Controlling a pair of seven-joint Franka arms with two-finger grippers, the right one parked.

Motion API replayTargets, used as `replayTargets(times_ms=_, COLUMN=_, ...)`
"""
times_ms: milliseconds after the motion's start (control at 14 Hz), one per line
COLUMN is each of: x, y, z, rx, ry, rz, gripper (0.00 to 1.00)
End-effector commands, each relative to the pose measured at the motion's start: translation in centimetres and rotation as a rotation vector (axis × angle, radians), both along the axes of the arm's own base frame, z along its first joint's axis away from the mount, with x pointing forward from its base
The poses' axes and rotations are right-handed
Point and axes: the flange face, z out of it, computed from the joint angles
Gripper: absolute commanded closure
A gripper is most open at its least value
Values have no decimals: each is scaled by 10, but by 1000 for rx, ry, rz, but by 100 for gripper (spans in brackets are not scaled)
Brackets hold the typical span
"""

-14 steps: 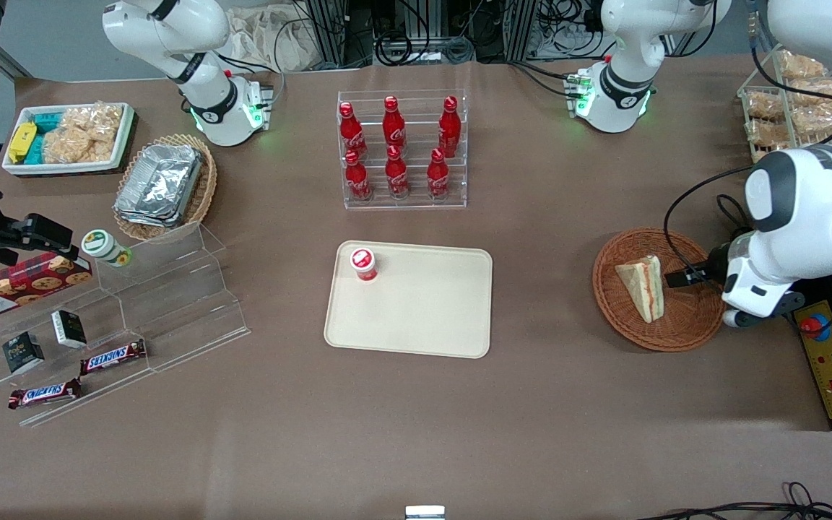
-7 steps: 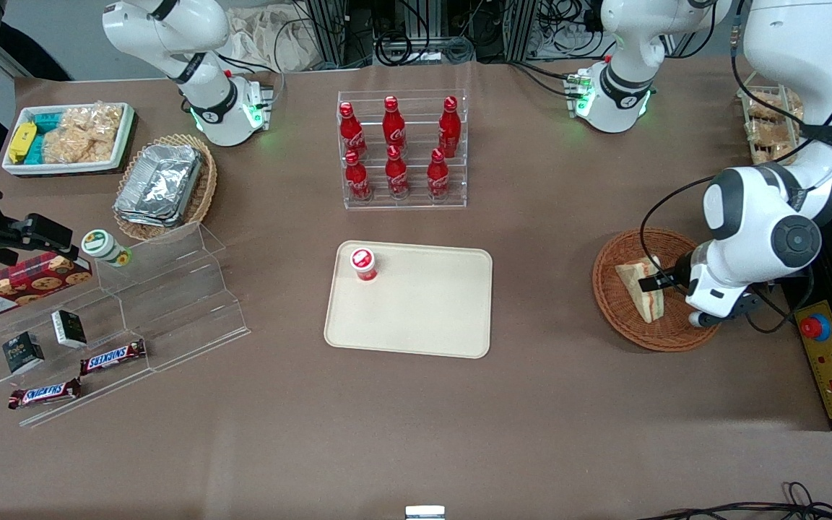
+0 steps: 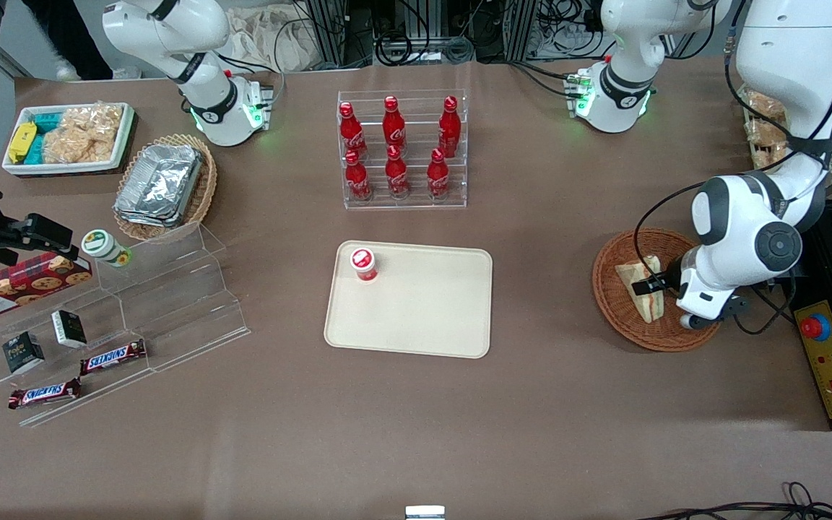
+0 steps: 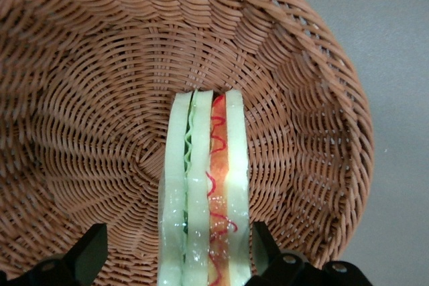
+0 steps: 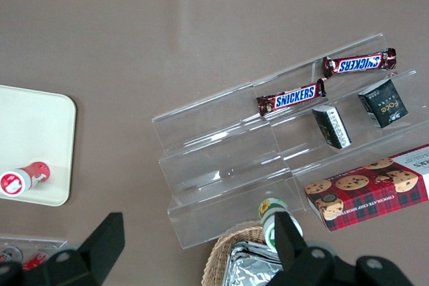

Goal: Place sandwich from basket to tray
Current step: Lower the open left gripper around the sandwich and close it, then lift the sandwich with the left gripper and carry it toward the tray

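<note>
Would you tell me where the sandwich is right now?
The sandwich lies in the basket toward the working arm's end of the table, with the open gripper straddling it.

Reddish-brown weave on the basket [image 4: 315, 85], tight ribbed rings spiralling to its centre. In it the sandwich [image 4: 204, 185] — pale white bread, a wavy green stripe, a red squiggle over orange filling. The pincer [image 4: 175, 259] sits low around that wedge, black, both fingers apart. Cream-beige tray [image 3: 423, 318], plain, carrying a red-and-white cup [image 3: 363, 263] — and the bench [image 3: 416, 419] is flat brown.
</note>
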Motion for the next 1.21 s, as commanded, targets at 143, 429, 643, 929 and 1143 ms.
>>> replayTargets(times_ms=143, x=-5, y=-9, z=-1, rx=-4, ry=-14, rz=7, gripper=53)
replayTargets(times_ms=429, x=5, y=-11, z=16, rx=-1, ry=-27, rz=-16, gripper=61)
replayTargets(times_ms=643, x=27, y=-16, z=75, rx=-2, ry=2, rz=-49, gripper=61)
replayTargets(times_ms=929, x=48, y=-44, z=188, rx=-22, ry=12, rz=-146, gripper=61)
replayTargets(times_ms=1143, x=48, y=-76, z=291, rx=-44, ry=26, rz=-192, gripper=63)
